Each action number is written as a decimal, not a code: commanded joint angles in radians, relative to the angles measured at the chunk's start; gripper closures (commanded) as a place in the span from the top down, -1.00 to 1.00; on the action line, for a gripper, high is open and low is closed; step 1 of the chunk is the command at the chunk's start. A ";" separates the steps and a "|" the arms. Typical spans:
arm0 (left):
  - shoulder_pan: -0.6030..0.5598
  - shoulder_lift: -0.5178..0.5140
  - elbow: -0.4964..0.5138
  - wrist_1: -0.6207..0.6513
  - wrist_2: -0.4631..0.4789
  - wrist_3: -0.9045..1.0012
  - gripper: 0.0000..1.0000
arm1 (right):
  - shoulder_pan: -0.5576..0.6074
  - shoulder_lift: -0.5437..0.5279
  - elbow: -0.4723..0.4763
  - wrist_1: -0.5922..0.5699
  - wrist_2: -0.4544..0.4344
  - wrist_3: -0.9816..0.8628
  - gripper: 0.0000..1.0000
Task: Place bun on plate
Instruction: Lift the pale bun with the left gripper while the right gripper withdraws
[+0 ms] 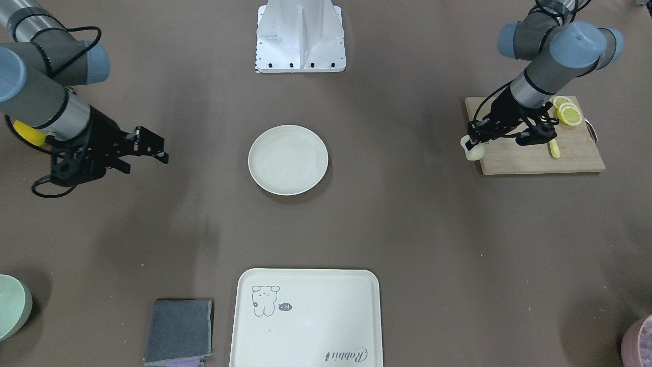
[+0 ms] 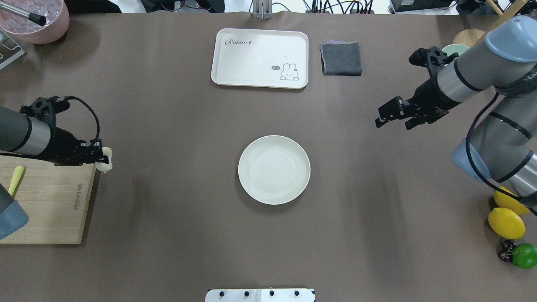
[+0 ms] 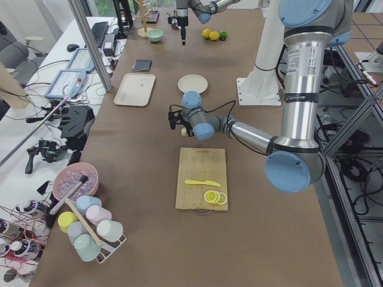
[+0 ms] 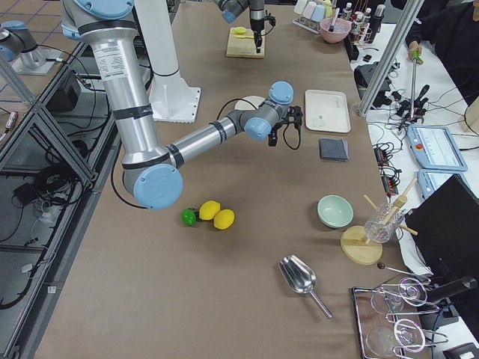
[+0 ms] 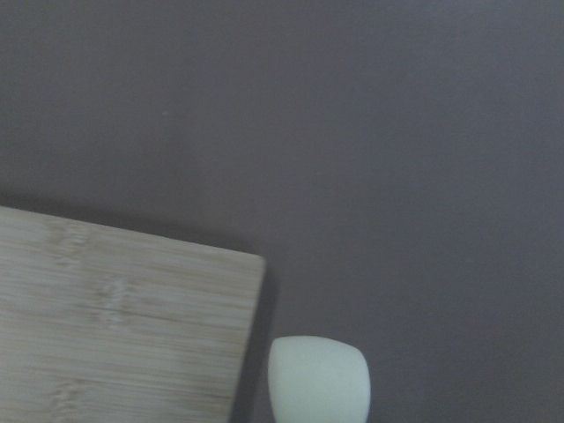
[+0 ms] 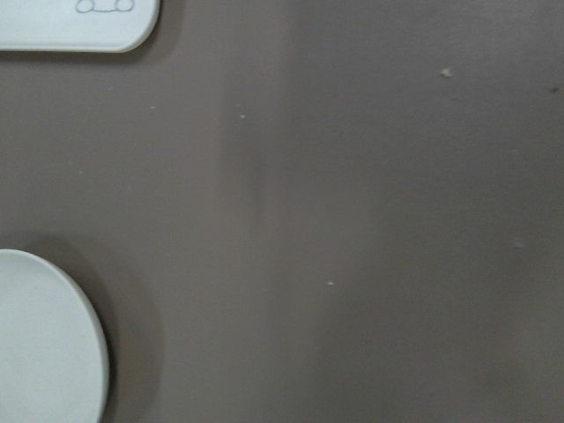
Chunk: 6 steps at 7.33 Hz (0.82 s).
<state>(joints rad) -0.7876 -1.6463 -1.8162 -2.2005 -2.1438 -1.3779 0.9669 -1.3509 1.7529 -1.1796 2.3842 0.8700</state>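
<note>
step in hand: carry to the plate. the left gripper (image 2: 100, 157) is clamped on the bun (image 2: 105, 160), which sticks out beyond the fingertips. the bun hangs just off the corner of the wooden cutting board (image 2: 46, 205), over the bare brown table (image 2: 176, 235). it appears lifted, but the height cannot be read. the bun is a pale cream, smooth, rounded lump. in the left wrist view one end looks flatter and the sides taper. its longer axis appears to run across the line the fingers point along, though the difference is slight. the plate (image 2: 274, 170) is round, off-white, plain and holds nothing. it lies ahead of the left jaws, roughly along their pointing line, and well apart from them, with only bare table between. the right gripper (image 2: 392, 114) hovers with its jaws apart and nothing in them. the plate lies ahead of it and off to the robot's side. it looks somewhat nearer the plate than the left gripper does, but the left one carries the load. judgement: the coming move is a mostly straight traverse forward of the left jaws, then a descent over the plate's middle before release. a soft lump may cling to one finger on opening.
</note>
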 commanded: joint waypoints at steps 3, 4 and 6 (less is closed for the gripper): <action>0.206 -0.437 0.001 0.441 0.193 -0.206 -0.78 | 0.140 -0.186 -0.030 -0.002 -0.010 -0.328 1.00; 0.271 -0.507 0.024 0.479 0.275 -0.226 -0.78 | 0.165 -0.218 -0.030 -0.002 -0.017 -0.376 1.00; 0.324 -0.687 0.221 0.476 0.333 -0.263 -0.77 | 0.188 -0.243 -0.033 -0.002 -0.025 -0.421 1.00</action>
<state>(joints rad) -0.4970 -2.2223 -1.7118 -1.7339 -1.8538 -1.6192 1.1408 -1.5794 1.7209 -1.1812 2.3633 0.4736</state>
